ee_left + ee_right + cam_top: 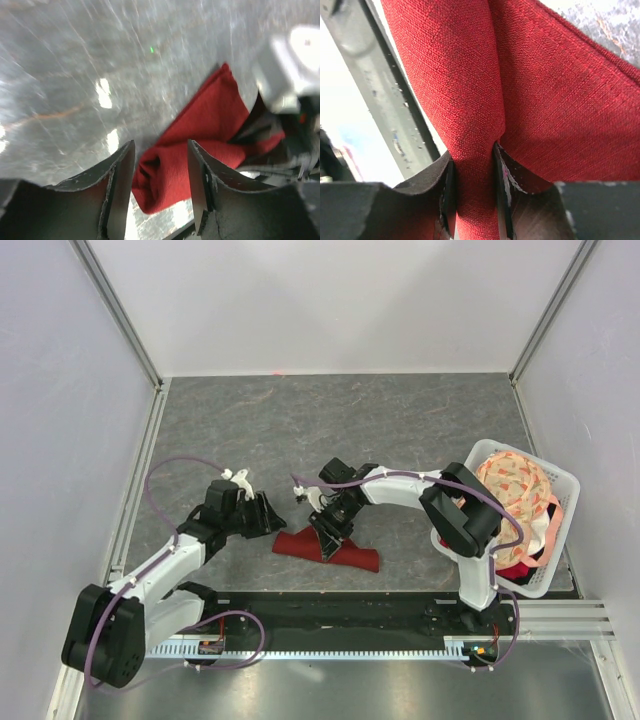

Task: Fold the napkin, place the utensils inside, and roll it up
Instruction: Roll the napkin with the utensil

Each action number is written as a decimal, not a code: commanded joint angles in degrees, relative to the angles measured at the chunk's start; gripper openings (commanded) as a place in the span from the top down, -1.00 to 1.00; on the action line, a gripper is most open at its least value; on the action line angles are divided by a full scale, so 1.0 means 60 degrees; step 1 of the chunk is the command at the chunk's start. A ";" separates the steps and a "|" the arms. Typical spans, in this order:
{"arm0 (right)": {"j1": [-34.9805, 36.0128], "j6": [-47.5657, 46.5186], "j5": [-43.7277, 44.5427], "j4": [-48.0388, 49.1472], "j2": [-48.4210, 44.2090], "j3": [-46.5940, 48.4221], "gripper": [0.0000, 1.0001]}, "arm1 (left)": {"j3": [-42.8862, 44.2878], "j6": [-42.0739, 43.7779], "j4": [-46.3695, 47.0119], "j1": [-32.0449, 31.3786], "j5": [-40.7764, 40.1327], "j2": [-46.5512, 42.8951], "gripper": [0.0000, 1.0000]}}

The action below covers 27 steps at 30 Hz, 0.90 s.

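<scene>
**Right gripper [328, 530] pinches the red napkin [325, 548]**

From above: the right arm reaches left, low over the napkin at the table's [400, 420] near edge. A white basket [562, 480] on the right holds floral cloth [510, 485].
Left wrist: the left gripper [160, 145] has its fingers apart, with the napkin's end just beyond.
Right wrist: fingers clamped on a napkin fold.

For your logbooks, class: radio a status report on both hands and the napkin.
Right hand shut on napkin. Left hand open at napkin's end. Spoon not in view.
</scene>
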 commanded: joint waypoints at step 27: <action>0.0019 0.0832 0.2554 -0.0329 -0.1146 0.0390 -0.35 | -0.0363 -0.0316 0.0770 -0.0088 0.0889 0.1305 0.96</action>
